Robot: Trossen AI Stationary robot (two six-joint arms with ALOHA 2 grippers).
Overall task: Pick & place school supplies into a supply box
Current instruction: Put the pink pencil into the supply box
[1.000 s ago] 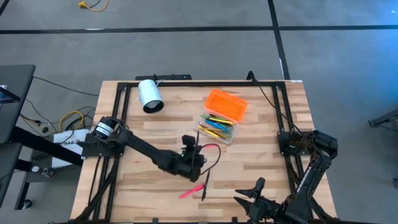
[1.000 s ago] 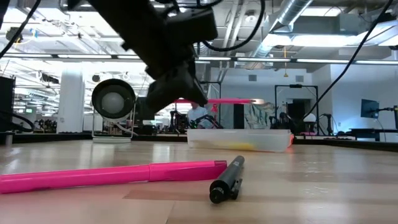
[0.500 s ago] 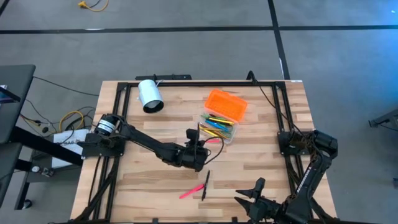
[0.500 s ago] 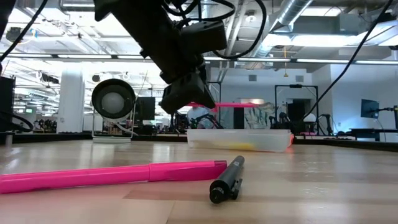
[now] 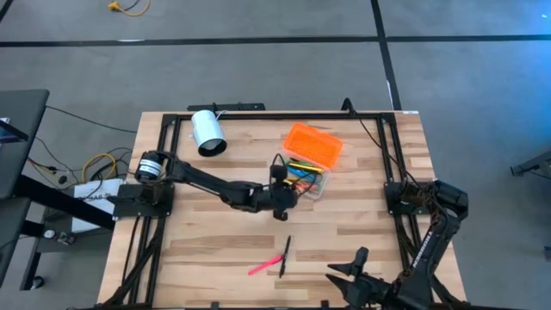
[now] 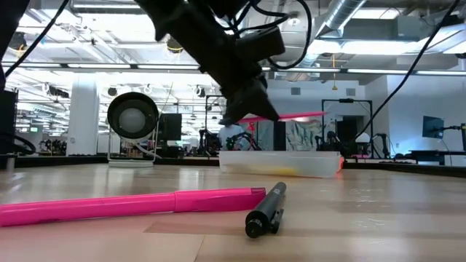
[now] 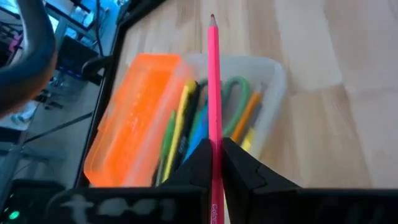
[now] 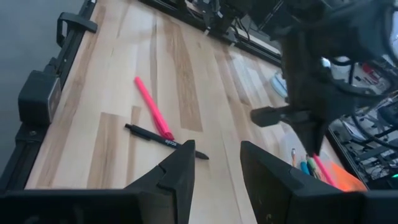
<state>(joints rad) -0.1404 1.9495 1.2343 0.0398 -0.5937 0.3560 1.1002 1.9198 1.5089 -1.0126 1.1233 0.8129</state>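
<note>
My left gripper (image 7: pixel 216 149) is shut on a pink pencil (image 7: pixel 213 81) and hangs over the near end of the supply box, a clear base (image 5: pixel 303 181) with an orange lid (image 5: pixel 314 145) lying open on its far side. Several pens and green-handled scissors (image 7: pixel 239 93) lie in the base. A pink pen (image 5: pixel 267 263) and a black pen (image 5: pixel 285 256) lie flat on the table nearer the front. My right gripper (image 8: pixel 217 177) stands open at the front right (image 5: pixel 349 277), holding nothing. My left gripper pinches the pink pencil's shaft (image 7: pixel 215 140) between its two fingers, back from the sharpened tip. The pencil runs along the fingers and sticks out ahead of them, tip (image 7: pixel 212 18) forward. It is lifted clear, roughly level (image 6: pixel 291 116), above the box's open base.
A white cylinder (image 5: pixel 207 131) is held up on a stand at the far left of the table. A black metal frame (image 5: pixel 164 129) borders the tabletop. Bare wood lies between the box and the two pens on the table.
My left gripper has carried the pink pencil from the table's middle toward the far right, up a little, until it is over the supply box. It has turned so that the pencil points along the box. It stays shut on the pencil.
</note>
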